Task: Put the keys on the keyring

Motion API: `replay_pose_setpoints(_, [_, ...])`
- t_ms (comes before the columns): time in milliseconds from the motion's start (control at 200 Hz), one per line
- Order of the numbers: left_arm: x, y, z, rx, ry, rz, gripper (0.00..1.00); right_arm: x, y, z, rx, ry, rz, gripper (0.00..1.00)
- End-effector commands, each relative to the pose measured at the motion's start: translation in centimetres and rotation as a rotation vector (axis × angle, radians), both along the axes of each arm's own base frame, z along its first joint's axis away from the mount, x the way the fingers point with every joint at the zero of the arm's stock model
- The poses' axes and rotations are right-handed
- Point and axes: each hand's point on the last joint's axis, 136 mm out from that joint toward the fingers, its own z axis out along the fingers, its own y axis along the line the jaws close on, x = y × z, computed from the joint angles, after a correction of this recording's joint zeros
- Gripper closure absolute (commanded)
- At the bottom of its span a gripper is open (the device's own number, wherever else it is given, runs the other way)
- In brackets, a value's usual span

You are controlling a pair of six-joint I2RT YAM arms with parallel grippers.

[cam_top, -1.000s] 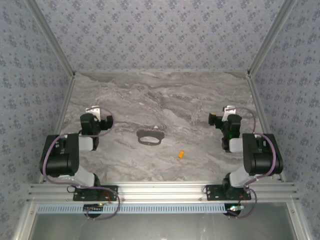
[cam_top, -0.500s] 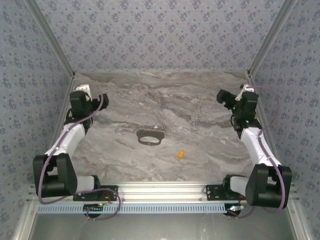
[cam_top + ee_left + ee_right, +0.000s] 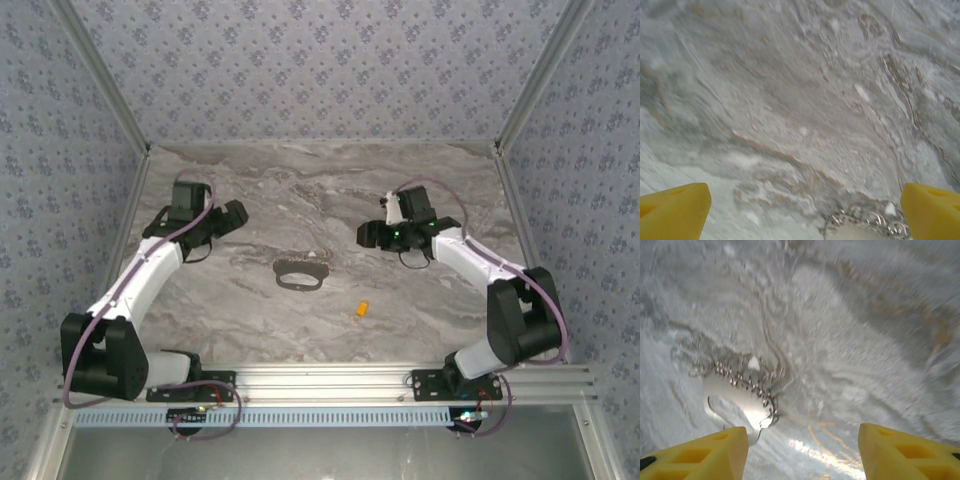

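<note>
Lying flat near the middle of the table (image 3: 420,170), slightly toward its left edge, the keyring (image 3: 299,274) is stretching its long axis side to side, parallel to the near edge, with its beaded rim catching light in both wrist views (image 3: 865,222) (image 3: 740,390). The key (image 3: 362,309) is resting apart from it, closer to the near edge and off toward the right edge, touching neither the loop nor either arm; its long axis is appearing to slant from near-left to far-right, though it is too small to tell more. The left gripper (image 3: 235,213) is hovering toward the far-left part of the table, pointing toward the centre, and its jaws are standing wide apart with nothing between them, one yellow fingertip (image 3: 675,210) at each lower corner of its wrist view. The right gripper (image 3: 368,235) is reaching in from the right edge toward the middle, hanging beyond the keyring on its far-right side; its jaws are only partly open, holding nothing, with bare marble between the tips.
</note>
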Motion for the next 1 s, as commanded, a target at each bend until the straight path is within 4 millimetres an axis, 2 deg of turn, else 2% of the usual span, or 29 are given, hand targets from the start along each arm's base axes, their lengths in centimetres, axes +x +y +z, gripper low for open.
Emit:
replay_pose_setpoints(0, [-0.9, -2.3, -0.7, -0.053, 0.094, 0.021, 0.02, -2.3, 2.2, -1.1, 0.058, 0.119, 0.083, 0.41])
replay_pose_setpoints(195, [-1.2, -6.5, -2.5, -0.070, 0.148, -0.025, 0.02, -4.5, 5.3, -3.2, 0.045, 0.189, 0.190, 0.46])
replay_pose_setpoints(410, [-1.2, -9.2, -3.2, -0.074, 0.157, -0.067, 0.02, -4.5, 6.6, -4.8, 0.054, 0.226, 0.208, 0.49])
replay_pose_setpoints(540, [-1.0, -9.6, -3.1, -0.074, 0.163, -0.086, 0.02, -4.2, 7.2, -5.6, 0.051, 0.245, 0.217, 0.52])
replay_pose_setpoints(809, [-1.0, -9.6, -2.9, -0.074, 0.159, -0.092, 0.02, -3.0, 8.3, -5.8, 0.053, 0.242, 0.237, 0.52])
replay_pose_setpoints(994, [-0.8, -9.7, -2.9, -0.069, 0.160, -0.094, 0.02, -3.3, 8.6, -6.4, 0.052, 0.268, 0.257, 0.54])
